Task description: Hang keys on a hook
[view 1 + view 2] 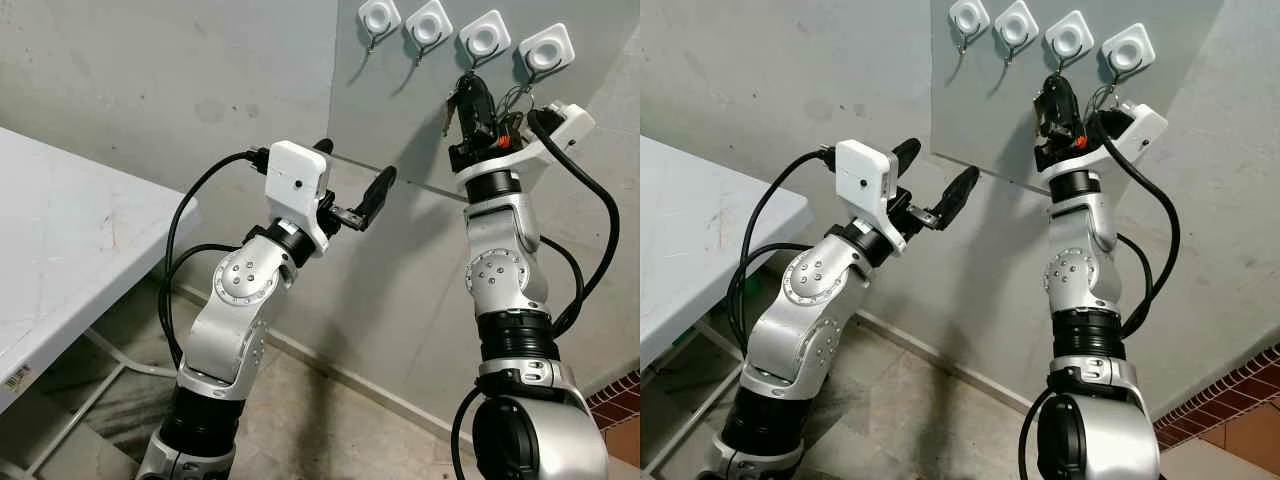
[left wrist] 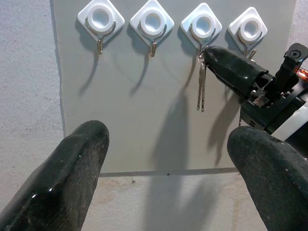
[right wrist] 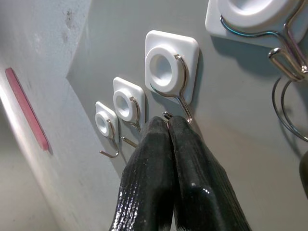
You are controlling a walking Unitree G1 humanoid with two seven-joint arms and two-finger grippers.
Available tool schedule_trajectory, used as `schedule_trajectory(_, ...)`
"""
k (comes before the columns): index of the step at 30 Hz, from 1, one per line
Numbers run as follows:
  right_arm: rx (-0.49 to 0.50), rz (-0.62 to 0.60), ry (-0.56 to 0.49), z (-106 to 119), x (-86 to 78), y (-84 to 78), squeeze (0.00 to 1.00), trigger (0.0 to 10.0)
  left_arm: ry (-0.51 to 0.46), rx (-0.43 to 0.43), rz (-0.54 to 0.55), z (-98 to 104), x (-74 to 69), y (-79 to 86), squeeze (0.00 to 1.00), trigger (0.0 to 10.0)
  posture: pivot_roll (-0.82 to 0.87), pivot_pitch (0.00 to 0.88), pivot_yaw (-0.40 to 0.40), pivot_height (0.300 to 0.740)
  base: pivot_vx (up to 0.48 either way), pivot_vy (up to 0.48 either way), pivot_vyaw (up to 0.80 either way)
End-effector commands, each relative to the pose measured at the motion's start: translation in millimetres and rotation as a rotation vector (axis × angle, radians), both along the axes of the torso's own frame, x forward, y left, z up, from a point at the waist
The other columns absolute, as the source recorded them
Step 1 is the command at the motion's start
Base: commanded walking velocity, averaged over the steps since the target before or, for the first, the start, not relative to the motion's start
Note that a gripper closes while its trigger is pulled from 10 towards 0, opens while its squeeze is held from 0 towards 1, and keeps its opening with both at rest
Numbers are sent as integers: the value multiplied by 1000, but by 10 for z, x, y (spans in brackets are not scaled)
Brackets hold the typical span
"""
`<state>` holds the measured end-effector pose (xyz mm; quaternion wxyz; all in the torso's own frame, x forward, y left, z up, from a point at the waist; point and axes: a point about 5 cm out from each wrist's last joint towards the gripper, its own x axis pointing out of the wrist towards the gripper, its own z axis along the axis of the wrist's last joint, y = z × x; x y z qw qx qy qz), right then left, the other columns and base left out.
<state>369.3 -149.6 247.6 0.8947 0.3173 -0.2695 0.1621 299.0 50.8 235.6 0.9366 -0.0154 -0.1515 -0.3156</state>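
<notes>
metal keys (image 2: 201, 89) pinched by right gripper (image 3: 168, 120), at chrome hook (image 3: 180, 98) on square white pad

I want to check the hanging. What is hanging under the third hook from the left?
Under the third hook, two thin metal keys hang against the grey board. The right end effector pinches their top, so the ring on the hook is covered.
</notes>
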Motion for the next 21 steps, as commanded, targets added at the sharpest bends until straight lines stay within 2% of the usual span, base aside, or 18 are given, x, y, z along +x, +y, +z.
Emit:
schedule_trajectory(1, 10, -2, -51, 111, -26, -15, 0, 10000, -14, 5, 1, 37, -18, -13, 0, 10000, 69, 78, -39, 740, 0, 0, 0)
schedule_trajectory(9, 8, 29, -102, 173, -69, 22, 0, 10000, -14, 6, 0, 37, -17, -16, 0, 10000, 67, 80, -38, 740, 0, 0, 0)
schedule_trajectory(20, 65, 5, -67, 171, -34, -35, 0, 10000, -14, 5, 0, 43, -13, -21, 0, 10000, 68, 79, -39, 740, 0, 0, 0)
schedule_trajectory(21, 96, 4, -52, 164, -21, -61, 0, 10000, -14, 5, 1, 42, -14, -22, 0, 10000, 68, 79, -39, 740, 0, 0, 0)
